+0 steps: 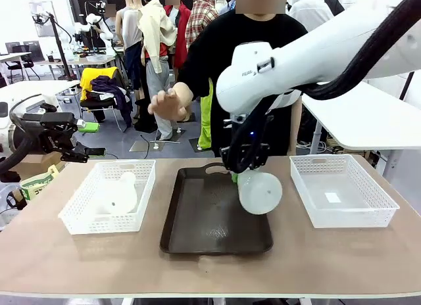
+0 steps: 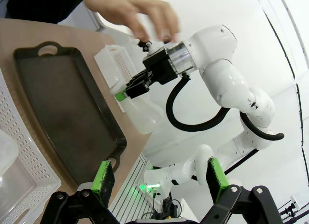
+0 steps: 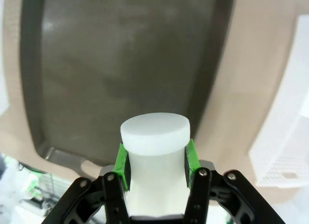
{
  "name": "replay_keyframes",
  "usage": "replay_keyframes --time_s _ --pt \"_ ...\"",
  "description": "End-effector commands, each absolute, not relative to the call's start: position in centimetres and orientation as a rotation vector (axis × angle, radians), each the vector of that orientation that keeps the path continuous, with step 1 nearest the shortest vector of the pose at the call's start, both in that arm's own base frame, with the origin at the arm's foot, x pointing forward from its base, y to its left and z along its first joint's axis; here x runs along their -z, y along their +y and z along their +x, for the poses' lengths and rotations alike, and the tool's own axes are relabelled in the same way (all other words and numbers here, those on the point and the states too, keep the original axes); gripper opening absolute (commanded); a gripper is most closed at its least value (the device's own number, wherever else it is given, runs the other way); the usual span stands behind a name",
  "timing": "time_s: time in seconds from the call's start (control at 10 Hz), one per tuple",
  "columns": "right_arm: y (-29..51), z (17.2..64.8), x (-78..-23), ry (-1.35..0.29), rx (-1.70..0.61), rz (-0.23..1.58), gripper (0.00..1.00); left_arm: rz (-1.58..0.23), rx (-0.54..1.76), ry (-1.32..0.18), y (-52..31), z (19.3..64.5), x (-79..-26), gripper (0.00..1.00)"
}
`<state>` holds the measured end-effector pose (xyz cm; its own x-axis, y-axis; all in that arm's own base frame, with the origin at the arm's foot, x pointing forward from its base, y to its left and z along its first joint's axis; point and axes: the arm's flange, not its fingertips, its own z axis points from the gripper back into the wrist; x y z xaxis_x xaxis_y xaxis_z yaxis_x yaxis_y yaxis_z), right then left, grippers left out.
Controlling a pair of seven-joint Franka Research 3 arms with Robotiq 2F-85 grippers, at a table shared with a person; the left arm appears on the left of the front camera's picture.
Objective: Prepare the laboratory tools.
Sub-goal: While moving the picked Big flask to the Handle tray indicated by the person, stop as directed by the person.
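Now I am gripping one flask by its neck in the right jaws over the tray, probably for setting it down, left jaws hanging open.

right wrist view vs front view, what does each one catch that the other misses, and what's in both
Right wrist view adds: a close look at the green pads of the right gripper clamped on both sides of the held flask.
Front view adds: the person's hand raised beyond the table, the left basket with a second flask lying in it, and the open left gripper off to the left.
Shared: the held flask, the dark tray beneath it, and the right basket.
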<state>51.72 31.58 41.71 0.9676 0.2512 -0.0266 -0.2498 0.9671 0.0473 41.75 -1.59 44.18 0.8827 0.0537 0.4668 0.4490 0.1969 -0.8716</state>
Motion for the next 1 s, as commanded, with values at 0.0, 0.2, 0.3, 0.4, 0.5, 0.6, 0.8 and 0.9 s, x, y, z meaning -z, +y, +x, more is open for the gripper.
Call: replay_keyframes --time_s 0.0,0.2,0.3,0.4,0.5,0.6,0.8,0.9 --pt "33.14 51.98 -41.24 0.015 -0.255 0.039 0.0 -1.356 0.305 -0.437 -1.29 41.68 -44.34 1.0" --pt "33.52 52.15 -40.53 0.034 -0.26 0.033 0.0 -1.356 0.305 -0.437 -1.29 41.68 -44.34 1.0" --pt "33.34 52.38 -40.74 0.031 -0.248 0.047 0.0 -1.356 0.305 -0.437 -1.29 41.68 -44.34 1.0" --pt "33.1 52.53 -41.05 0.036 -0.243 0.066 0.0 -1.356 0.305 -0.437 -1.29 41.68 -44.34 1.0" --pt "32.78 52.74 -41.38 0.058 -0.242 0.069 0.0 -1.356 0.305 -0.437 -1.29 41.68 -44.34 1.0" --pt "33.17 51.93 -40.41 0.04 -0.272 0.051 0.0 -1.356 0.305 -0.437 -1.29 41.68 -44.34 1.0" --pt "33.17 51.93 -40.41 0.04 -0.272 0.051 0.0 -1.356 0.305 -0.437 -1.29 41.68 -44.34 1.0" --pt "33.17 51.93 -40.41 0.04 -0.272 0.051 0.0 -1.356 0.305 -0.437 -1.29 41.68 -44.34 1.0"
